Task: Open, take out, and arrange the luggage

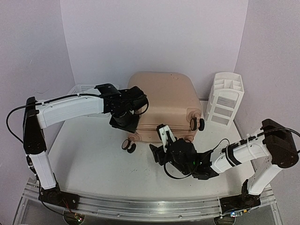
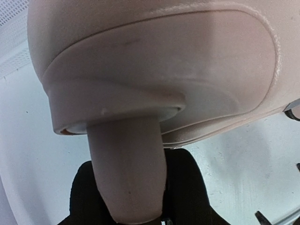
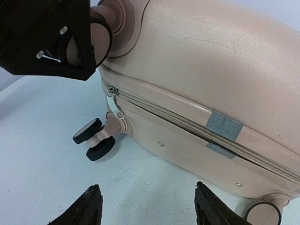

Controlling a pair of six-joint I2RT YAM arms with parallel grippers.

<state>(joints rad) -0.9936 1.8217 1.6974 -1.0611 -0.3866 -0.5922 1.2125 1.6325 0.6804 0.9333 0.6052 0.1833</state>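
The luggage [image 1: 161, 101], a peach-pink hard-shell suitcase, lies flat in the middle of the table, zipped shut. My left gripper [image 1: 125, 122] is at its near left corner, shut on the upper caster wheel there. In the left wrist view the pink caster [image 2: 126, 164] sits between my black fingers [image 2: 187, 187]. My right gripper [image 3: 150, 208] hovers open over the table just in front of the suitcase's near side, holding nothing. Ahead of it are the zipper pull [image 3: 111, 101], a grey tape patch [image 3: 224, 126] across the zipper seam, and the lower caster [image 3: 93, 140].
A white mesh basket [image 1: 84, 89] stands behind my left arm. A white drawer organizer [image 1: 226, 98] stands at the back right. Another caster [image 1: 198, 123] sticks out at the suitcase's near right corner. White walls enclose the table.
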